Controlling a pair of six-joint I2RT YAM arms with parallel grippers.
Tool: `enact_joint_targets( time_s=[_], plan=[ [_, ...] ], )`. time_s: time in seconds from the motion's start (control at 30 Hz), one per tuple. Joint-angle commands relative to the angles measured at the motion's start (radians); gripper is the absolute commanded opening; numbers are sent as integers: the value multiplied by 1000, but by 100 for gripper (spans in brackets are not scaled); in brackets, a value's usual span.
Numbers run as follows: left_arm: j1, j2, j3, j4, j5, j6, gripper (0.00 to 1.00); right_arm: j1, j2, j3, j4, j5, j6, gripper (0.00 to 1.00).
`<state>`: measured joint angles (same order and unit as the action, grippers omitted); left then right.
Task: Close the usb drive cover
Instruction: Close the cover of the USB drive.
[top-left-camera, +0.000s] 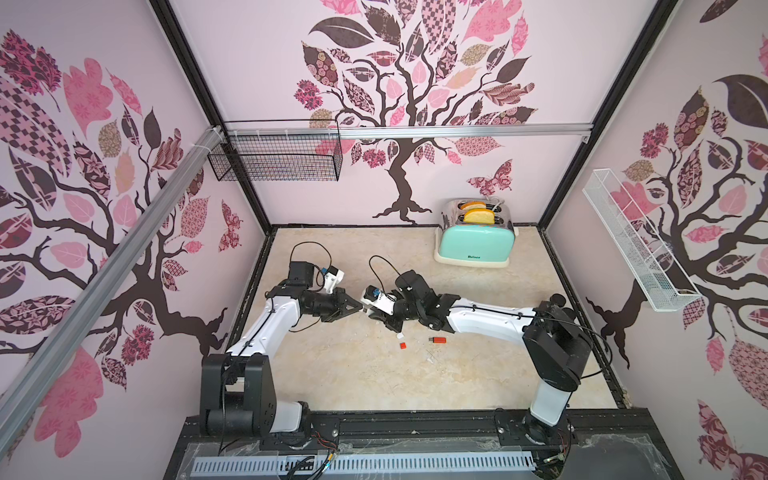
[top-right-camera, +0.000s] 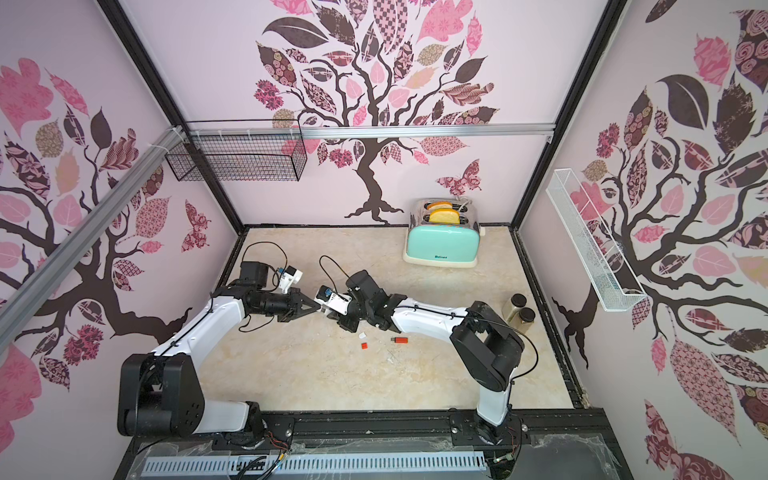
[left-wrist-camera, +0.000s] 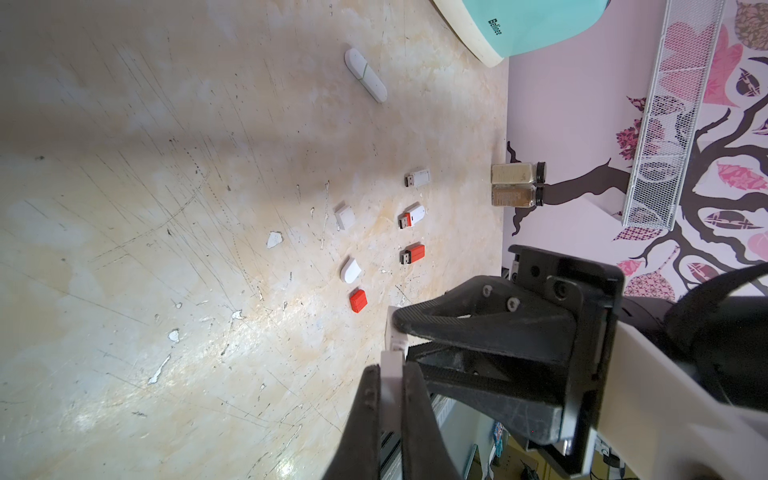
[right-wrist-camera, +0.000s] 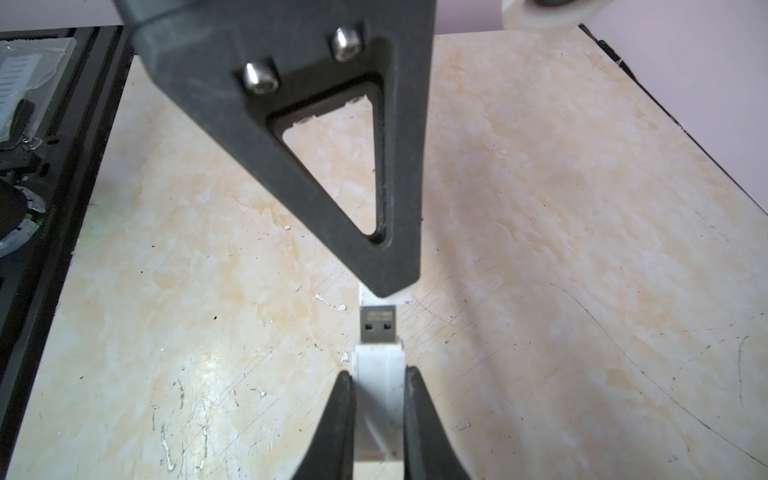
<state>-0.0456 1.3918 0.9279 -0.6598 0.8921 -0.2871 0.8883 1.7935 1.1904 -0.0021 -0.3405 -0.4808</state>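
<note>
Caps (left-wrist-camera: 358, 300) and 3 uncapped drives (left-wrist-camera: 412, 254) lie near 2 jars (left-wrist-camera: 517, 172).

Both top views looked steeply down from afar at the toaster (top-left-camera: 473, 243). Wrist cameras sat close above the tabletop (right-wrist-camera: 540, 166); the left wrist view shared the toaster.

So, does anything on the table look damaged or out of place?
Yes. The tabletop is scratched and chipped, for example a white spot. A red USB drive lies uncapped, with a red cap loose nearby.
</note>
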Motion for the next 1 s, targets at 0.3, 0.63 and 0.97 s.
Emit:
enact_joint_targets(
  time_s=[0.3, 0.63, 0.97],
  plan=[
    [-31, -3, -11, -8, 31, 38, 0, 19, 16, 22, 106, -35, -27, 5],
    [-41, 17, 13, -45, -1, 53, 0, 19, -15, 10, 125, -18, -39, 5],
    [-51, 25, -6, -10, 4, 32, 0, 18, -22, 7, 200, -60, 6, 4]
  ],
)
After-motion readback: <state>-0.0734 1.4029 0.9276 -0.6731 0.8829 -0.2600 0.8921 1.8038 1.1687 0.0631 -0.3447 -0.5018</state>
